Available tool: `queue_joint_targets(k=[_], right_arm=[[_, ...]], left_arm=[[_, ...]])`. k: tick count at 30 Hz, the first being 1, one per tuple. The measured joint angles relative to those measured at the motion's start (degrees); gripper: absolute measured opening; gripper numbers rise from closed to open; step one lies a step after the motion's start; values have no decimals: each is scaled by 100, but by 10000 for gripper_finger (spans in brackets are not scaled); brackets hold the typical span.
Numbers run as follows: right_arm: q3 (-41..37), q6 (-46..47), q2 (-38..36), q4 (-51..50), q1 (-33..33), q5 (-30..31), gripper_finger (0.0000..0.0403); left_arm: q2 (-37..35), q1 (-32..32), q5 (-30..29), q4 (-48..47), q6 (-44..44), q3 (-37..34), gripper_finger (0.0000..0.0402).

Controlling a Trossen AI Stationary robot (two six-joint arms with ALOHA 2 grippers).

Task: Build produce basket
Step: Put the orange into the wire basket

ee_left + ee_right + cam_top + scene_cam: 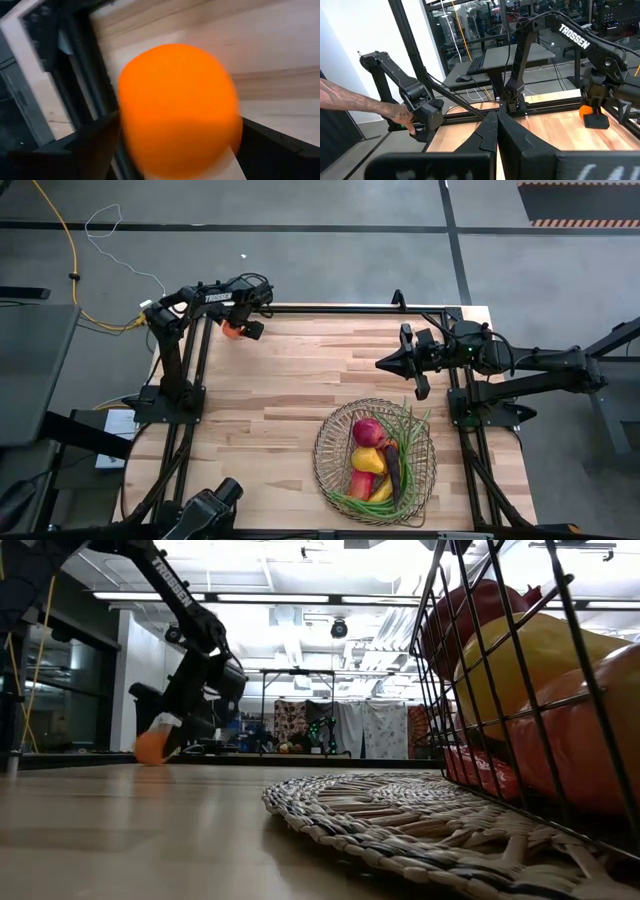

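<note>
The tabletop (270,400) is made of pale wooden planks with lighter and darker strips running side to side, edged by a black frame. Toward four o'clock on it lies a round woven mat (330,442), flat on the wood, and the wire basket (322,465) stands on that mat. The mat's braided rim (400,815) spreads out past the basket's foot. The rest of the wood, from nine to twelve o'clock, is bare except for an orange item at the left gripper.
</note>
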Motion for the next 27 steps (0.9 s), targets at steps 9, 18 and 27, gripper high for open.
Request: queue_joint_targets(k=[9,18,27], right_arm=[[0,-3,0,-24,-2,88,0],[0,-3,0,-42,-2,95,0],[0,-4,0,-44,-2,103,0]], left_arm=[[350,-181,-29,-27,402,-46,335],[409,-430,94,-33,463,-48,257],[396,-838,263,-38,604,-48,242]])
